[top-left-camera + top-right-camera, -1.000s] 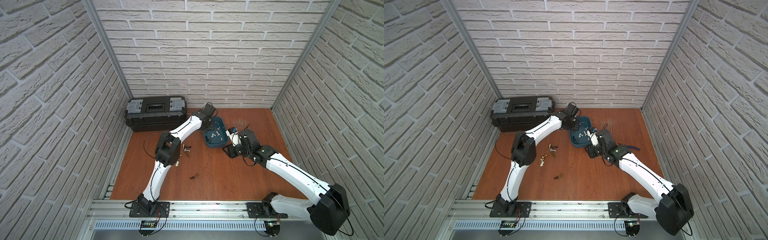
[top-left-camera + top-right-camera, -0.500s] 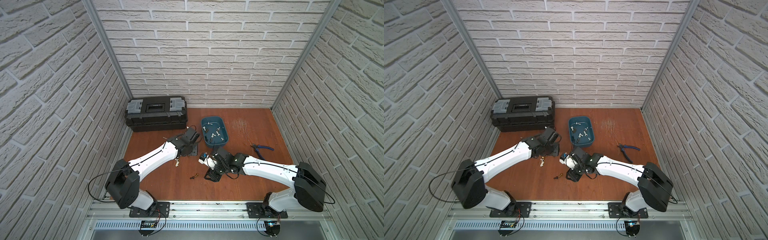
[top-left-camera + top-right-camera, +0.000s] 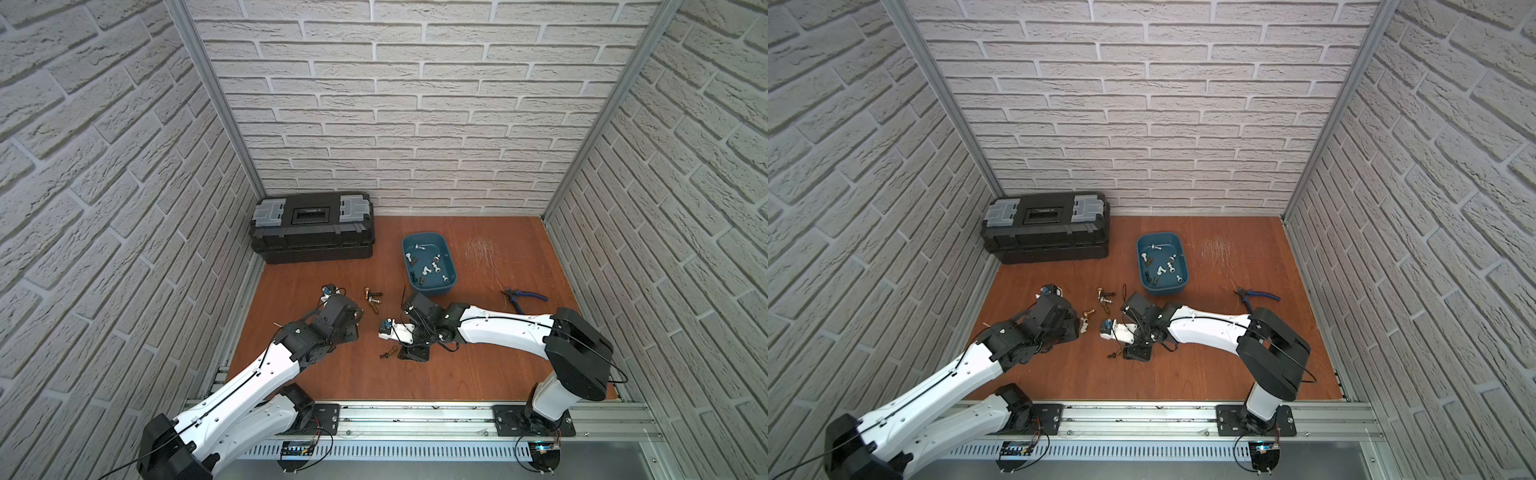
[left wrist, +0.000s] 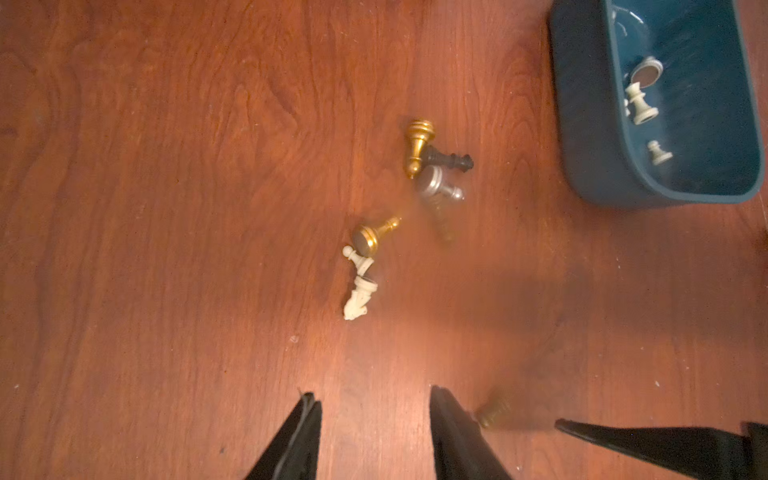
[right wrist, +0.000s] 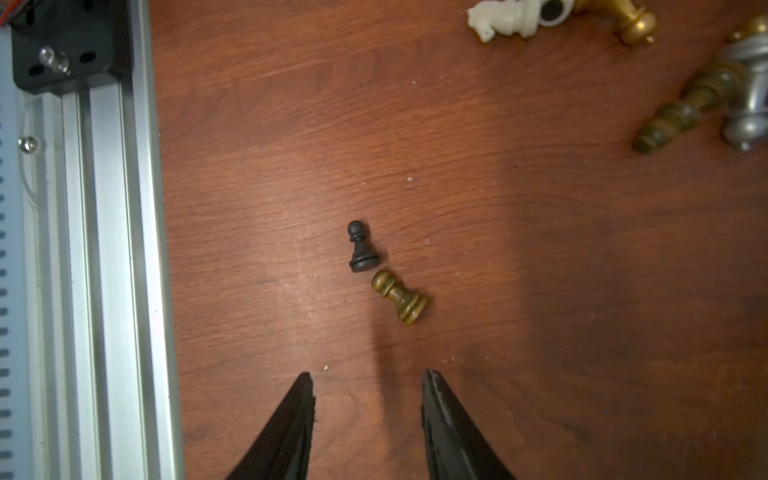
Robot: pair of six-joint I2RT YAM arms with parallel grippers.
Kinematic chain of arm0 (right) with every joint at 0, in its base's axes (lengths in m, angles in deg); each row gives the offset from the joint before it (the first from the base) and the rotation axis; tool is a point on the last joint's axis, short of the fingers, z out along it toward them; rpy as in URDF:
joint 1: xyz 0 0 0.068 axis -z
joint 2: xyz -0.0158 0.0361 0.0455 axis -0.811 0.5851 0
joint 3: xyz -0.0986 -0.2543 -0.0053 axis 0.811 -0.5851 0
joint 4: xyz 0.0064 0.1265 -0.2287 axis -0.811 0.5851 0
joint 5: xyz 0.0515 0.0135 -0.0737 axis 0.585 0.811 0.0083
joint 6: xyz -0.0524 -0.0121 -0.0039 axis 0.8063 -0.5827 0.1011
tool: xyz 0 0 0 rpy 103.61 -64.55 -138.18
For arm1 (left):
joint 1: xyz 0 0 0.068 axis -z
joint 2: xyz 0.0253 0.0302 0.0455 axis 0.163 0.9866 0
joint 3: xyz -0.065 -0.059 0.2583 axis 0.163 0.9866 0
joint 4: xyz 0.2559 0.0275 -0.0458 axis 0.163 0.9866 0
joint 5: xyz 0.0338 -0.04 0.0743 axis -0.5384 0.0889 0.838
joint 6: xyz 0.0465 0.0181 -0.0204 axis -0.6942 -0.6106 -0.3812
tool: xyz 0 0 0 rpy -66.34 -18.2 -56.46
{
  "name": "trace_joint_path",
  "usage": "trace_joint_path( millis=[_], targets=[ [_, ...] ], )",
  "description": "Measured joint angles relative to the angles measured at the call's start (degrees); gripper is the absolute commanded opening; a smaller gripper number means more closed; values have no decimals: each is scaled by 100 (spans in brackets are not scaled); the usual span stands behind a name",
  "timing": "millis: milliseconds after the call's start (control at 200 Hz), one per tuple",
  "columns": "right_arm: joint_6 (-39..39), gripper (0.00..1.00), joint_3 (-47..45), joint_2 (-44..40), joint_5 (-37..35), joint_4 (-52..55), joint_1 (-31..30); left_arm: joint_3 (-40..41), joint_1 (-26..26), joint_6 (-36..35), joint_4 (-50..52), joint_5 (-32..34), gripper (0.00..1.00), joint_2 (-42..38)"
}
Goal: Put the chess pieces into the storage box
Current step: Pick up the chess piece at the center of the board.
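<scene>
The teal storage box (image 3: 451, 286) (image 3: 1185, 286) (image 4: 582, 124) holds several white, black and silver chess pieces. More pieces lie on the wood floor. A gold pawn (image 4: 417, 145), a black piece (image 4: 449, 160) and a silver piece (image 4: 438, 187) touch each other. Closer lie a gold piece (image 4: 374, 237), a white pawn (image 4: 357, 257) and a white knight (image 4: 359, 299). My left gripper (image 4: 374, 395) (image 3: 1074, 328) is open and empty, short of the knight. My right gripper (image 5: 366, 375) (image 3: 405, 353) is open just behind a black pawn (image 5: 361, 247) and a brass pawn (image 5: 401, 297), both lying down.
A black toolbox (image 3: 311, 226) stands at the back left against the brick wall. Blue-handled pliers (image 3: 523, 297) lie to the right of the box. The aluminium rail (image 5: 104, 249) (image 3: 415, 419) runs along the front edge, close to the two pawns.
Both arms have drawn back from the storage box toward the front. The left gripper now hangs by the white and gold pieces, the right gripper behind the two pawns.
</scene>
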Motion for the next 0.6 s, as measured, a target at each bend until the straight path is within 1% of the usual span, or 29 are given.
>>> trace_joint_path(
  millis=[300,465,600],
  targets=[
    [1032,46,96,79,52,-308,-9,151,-98,107,66,72,48,-144],
    [1729,45,166,267,144,-391,-9,378,-103,151,107,74,48,-389],
    [2090,44,254,446,238,-326,-9,452,-103,155,146,76,49,-599]
  ],
)
